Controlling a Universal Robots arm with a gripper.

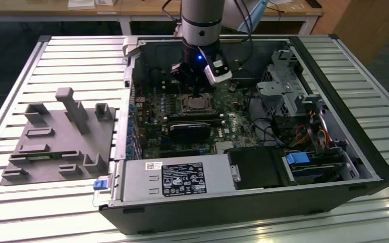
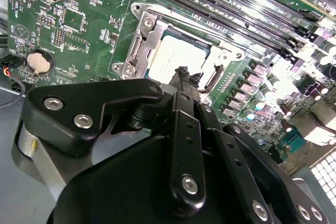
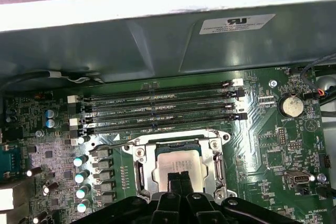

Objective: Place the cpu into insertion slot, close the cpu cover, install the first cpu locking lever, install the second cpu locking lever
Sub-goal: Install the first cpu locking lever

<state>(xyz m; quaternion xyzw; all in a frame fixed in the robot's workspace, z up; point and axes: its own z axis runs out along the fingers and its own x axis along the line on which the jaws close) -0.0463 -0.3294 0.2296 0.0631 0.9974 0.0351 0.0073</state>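
Just above centre in the exterior view, the gripper [image 1: 196, 97] stands upright over the slot [image 3: 215, 156]. Its fingers, pinched together and empty, touch the cpu [image 3: 176, 160] lying inside, probably to seat it.

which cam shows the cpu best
The first wrist view: the cpu faces the camera nearly square-on, only one edge hidden by the gripper. The second wrist view shows it at a slant with the gripper over one side; in the exterior view it is a small patch beneath the gripper.
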